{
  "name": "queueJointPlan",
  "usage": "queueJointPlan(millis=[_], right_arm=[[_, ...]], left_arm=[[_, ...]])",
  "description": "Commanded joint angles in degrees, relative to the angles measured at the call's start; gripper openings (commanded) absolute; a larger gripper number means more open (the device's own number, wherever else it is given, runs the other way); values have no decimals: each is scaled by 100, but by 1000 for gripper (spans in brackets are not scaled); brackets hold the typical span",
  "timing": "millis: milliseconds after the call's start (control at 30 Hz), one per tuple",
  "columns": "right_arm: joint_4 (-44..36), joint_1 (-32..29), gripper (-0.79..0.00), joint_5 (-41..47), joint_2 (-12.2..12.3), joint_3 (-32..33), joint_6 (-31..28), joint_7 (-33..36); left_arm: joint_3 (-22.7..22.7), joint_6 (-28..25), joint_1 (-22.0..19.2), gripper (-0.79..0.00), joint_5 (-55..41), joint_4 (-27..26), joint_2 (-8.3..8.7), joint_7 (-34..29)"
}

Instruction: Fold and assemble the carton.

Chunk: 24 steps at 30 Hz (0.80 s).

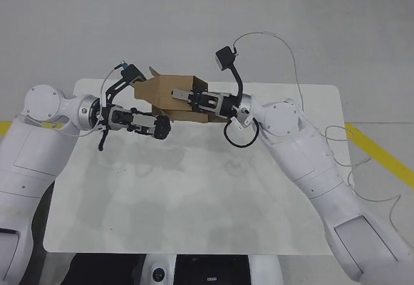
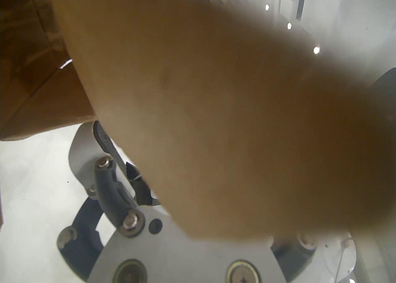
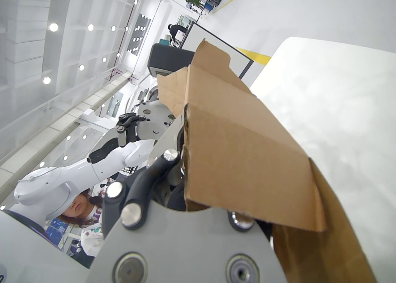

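Note:
A brown carton (image 1: 160,89) is held up over the far part of the white table (image 1: 192,199), flaps partly unfolded. My right gripper (image 1: 180,93) comes from the right and is shut on the carton's upper panel (image 3: 241,148); one finger (image 3: 168,142) presses the cardboard edge and the other is hidden behind it. My left gripper (image 1: 162,128) sits just under the carton's near edge, open. In the left wrist view one toothed finger (image 2: 103,139) angles outward beside a blurred carton flap (image 2: 216,95) very close to the camera.
The white table's near and middle surface (image 1: 214,214) is bare. Yellow floor tape (image 1: 395,167) runs beside the table on the right. A loose cable (image 1: 281,43) loops above the right arm near the table's far edge.

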Motion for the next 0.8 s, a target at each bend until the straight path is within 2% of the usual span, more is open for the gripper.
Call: queueJointPlan(millis=[0,433,767], right_arm=[[15,-2,-785,21,-16,-17,-6,9],[87,-54,-785,41,-65,20,-10,6],[56,-195,-785,-7,114,632,207,317]], left_arm=[[-8,0,-4,0,11,6,3,0],[-33,0,-3,0,17,21,1,0],[-201,-85,-73,0,84,229,16,85]])
